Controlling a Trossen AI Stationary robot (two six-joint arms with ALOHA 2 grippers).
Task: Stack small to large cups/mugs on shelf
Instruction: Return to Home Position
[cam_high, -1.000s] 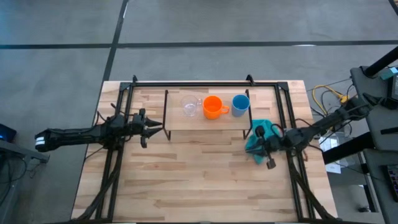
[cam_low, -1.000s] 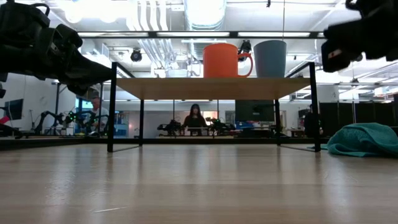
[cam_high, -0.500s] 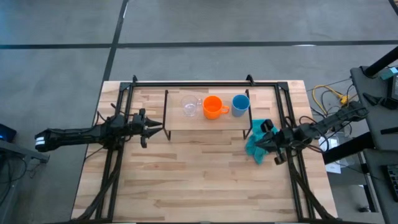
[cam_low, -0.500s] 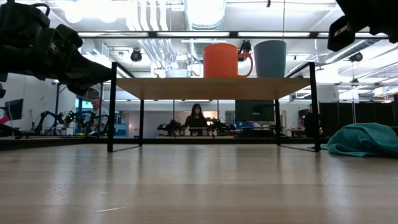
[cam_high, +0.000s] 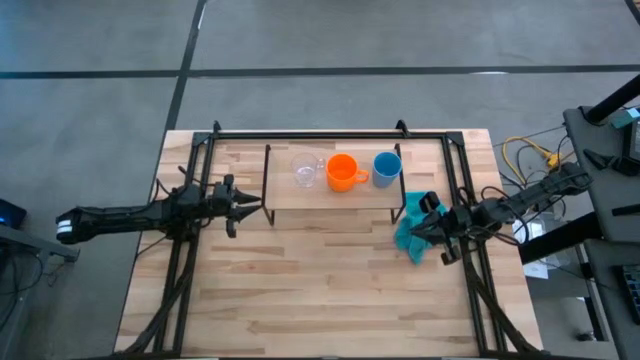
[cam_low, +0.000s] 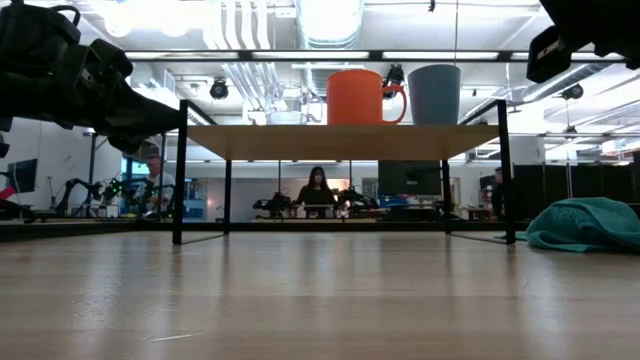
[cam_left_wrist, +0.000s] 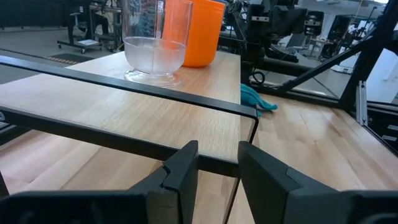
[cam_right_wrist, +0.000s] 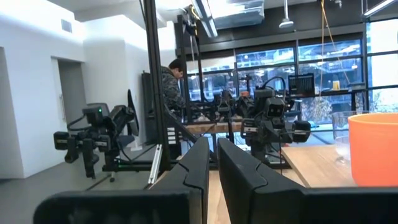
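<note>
On the low wood shelf (cam_high: 300, 195) three cups stand upright in a row: a clear glass (cam_high: 307, 170), an orange mug (cam_high: 342, 172) and a light blue cup (cam_high: 387, 167). The low view shows the mug (cam_low: 358, 97) and the blue cup (cam_low: 435, 94) on the board (cam_low: 340, 141). My left gripper (cam_high: 258, 207) hovers open at the shelf's left end, level with the board, facing the glass (cam_left_wrist: 152, 43). My right gripper (cam_high: 418, 225) is shut and raised over the teal cloth, right of the shelf. Its wrist view shows the mug (cam_right_wrist: 373, 149).
A crumpled teal cloth (cam_high: 408, 242) lies on the table by the shelf's right legs. Black frame rails (cam_high: 300, 135) run along the table's far edge and sides. The near half of the tabletop (cam_high: 320, 290) is bare wood. A person (cam_low: 315, 188) sits in the room beyond.
My right gripper has risen above the teal cloth and turned a little, then held still. The cups, the shelf and my left arm have kept their places.
</note>
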